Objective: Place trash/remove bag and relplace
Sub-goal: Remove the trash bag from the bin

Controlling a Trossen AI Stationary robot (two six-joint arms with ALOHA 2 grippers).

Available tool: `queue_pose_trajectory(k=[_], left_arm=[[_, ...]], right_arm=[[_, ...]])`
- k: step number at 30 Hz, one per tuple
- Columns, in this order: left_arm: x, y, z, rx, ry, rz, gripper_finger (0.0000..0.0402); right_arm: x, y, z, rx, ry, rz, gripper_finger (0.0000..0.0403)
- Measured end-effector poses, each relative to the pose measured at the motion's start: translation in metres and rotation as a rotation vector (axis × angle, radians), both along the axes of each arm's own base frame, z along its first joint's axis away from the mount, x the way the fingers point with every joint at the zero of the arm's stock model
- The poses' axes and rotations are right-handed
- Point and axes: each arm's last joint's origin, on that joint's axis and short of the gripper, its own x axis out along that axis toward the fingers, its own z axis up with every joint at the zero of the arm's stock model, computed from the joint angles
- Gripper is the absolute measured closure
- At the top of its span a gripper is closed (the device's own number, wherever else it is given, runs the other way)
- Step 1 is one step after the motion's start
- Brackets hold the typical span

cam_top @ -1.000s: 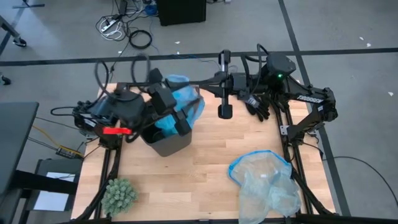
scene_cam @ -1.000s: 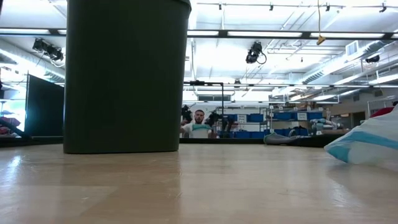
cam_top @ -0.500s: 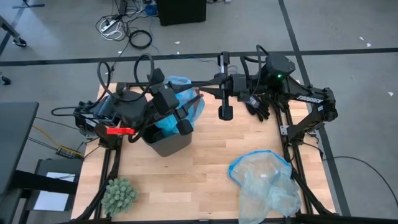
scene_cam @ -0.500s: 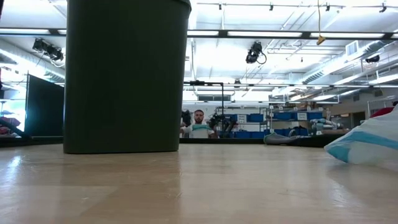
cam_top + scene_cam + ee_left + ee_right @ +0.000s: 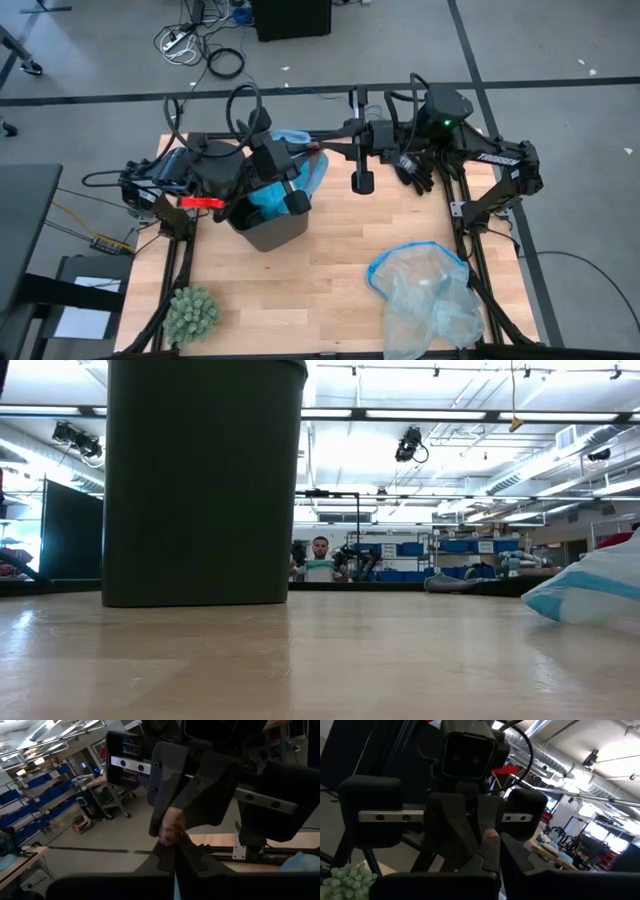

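Bin [image 5: 268, 222] of dark grey colour stands on the left half of the wooden counter [image 5: 330, 250], and the bright sky-blue bag [image 5: 300, 165] is inside it; part of the bag is drawn up out of the bin toward the pincers. In the low view the bin [image 5: 203, 480] is a tall dark wall close to the camera, upright on the counter.

The left pincer [image 5: 285, 180] is above the far side of the bin's mouth, at the blue plastic. Its fingers are closed. The right pincer [image 5: 322, 155] reaches across from the right side and meets the bag high above the bin, and its fingers are closed too. The two pincers are very near each other: each wrist view shows the other pincer directly in front, with closed dark fingers [image 5: 172, 857]. Whether a fold of the bag is really pinched between either pair of fingers, I cannot tell, because the arms cover that place.

A paler, clearer plastic bag with a blue rim [image 5: 425, 290] lies on the right front part of the counter, well apart from the bin. A green spiky plant ball [image 5: 191, 313] sits at the left front corner. No scraps of trash can be made out inside the bin from above. Far behind the counter, in the low view, a person [image 5: 319, 559] is sitting in the room.
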Motion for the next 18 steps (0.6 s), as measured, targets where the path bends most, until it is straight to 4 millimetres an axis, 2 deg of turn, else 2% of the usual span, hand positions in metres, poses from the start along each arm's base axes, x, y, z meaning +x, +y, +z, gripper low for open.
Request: queue_pose_trajectory(k=[5,12,15,18], left_arm=[[-0.006,0.002,0.005,0.015,-0.008,-0.002,0.0399],[-0.019,0.006,0.016,0.022,-0.054,0.022,0.0400],[-0.022,0.007,0.020,0.023,-0.078,0.021,0.0400],[-0.024,0.008,0.023,0.030,-0.094,0.021,0.0401]], right_arm=[[-0.006,0.002,0.004,0.002,-0.019,-0.028,0.0363],[-0.037,0.008,0.021,0.077,-0.048,-0.056,0.0278],[-0.038,0.009,0.014,0.140,0.048,-0.052,0.0249],[-0.028,0.006,0.003,0.273,0.141,-0.026,0.0231]])
